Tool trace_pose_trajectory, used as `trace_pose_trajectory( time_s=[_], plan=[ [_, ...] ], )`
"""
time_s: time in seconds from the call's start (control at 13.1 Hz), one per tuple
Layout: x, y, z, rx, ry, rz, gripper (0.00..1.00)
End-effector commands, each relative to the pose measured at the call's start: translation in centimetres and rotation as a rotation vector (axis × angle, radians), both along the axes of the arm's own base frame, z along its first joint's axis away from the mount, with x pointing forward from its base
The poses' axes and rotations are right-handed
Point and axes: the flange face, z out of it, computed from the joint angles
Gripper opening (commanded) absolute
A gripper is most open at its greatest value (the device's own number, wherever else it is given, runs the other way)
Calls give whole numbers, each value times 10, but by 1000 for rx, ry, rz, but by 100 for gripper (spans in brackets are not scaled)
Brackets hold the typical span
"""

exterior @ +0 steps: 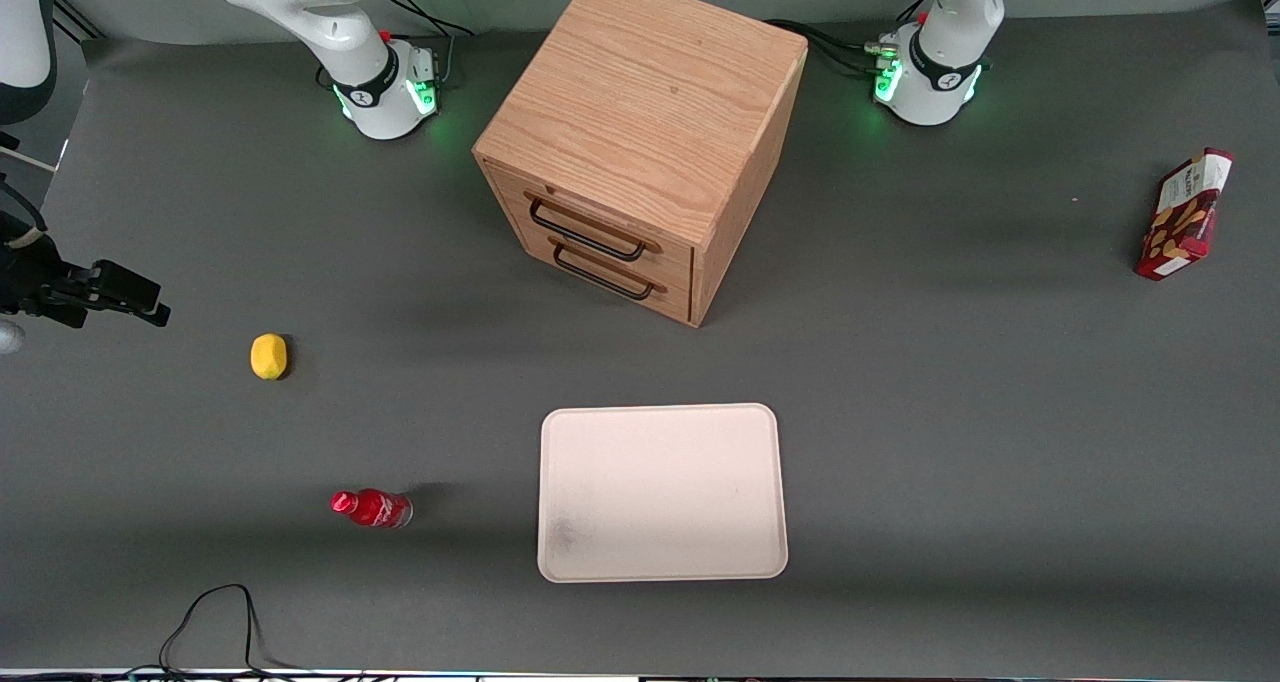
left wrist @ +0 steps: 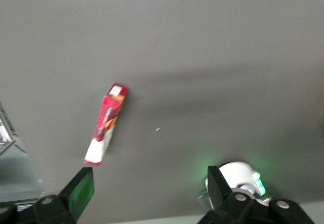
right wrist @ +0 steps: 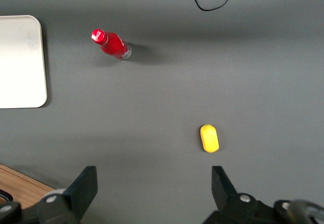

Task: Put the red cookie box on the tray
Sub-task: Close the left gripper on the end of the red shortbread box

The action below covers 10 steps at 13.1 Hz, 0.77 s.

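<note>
hovering open claw above table, red cookie box lengthwise, white end nearest

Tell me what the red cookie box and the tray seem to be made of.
Red cookie box: probably printed cardboard, with sharp folded edges. Tray: likely matte cream plastic, with moulded rounded corners and a low rim. The open gripper is high above the box.

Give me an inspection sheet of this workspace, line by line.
Surface: dark grey mat.
Job's things: red cookie box on the mat at the working arm's end; tray bare, nearer the front camera than the wooden drawer cabinet.
Clutter: small red bottle, lemon toward the parked arm's end.
Tool: left tool open, high above the box.
Cables: black cable at the table edge.
Surroundings: white arm bases with green lights.
</note>
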Motion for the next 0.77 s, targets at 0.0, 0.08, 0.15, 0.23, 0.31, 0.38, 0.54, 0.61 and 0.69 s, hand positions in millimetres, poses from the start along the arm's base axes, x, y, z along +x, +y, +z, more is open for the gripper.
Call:
trace_pose_trajectory(
  time_s=[0.0,0.08,0.15,0.23,0.31,0.38,0.54,0.61,0.69],
  plan=[
    [-37,44,-2,-10,1,-76,100],
    [-47,62,-9,-22,-14,-111,100],
    [-56,77,-20,-32,-21,-134,100],
    [-67,91,-33,-41,-23,-140,100],
    [-77,103,-51,-53,-22,-147,100],
    [-86,111,-67,-54,-33,-161,100],
    [-104,121,-101,-52,-56,-188,100],
    [-113,128,-122,-62,-60,-206,100],
    [-120,133,-139,-68,-77,-224,100]
  ],
)
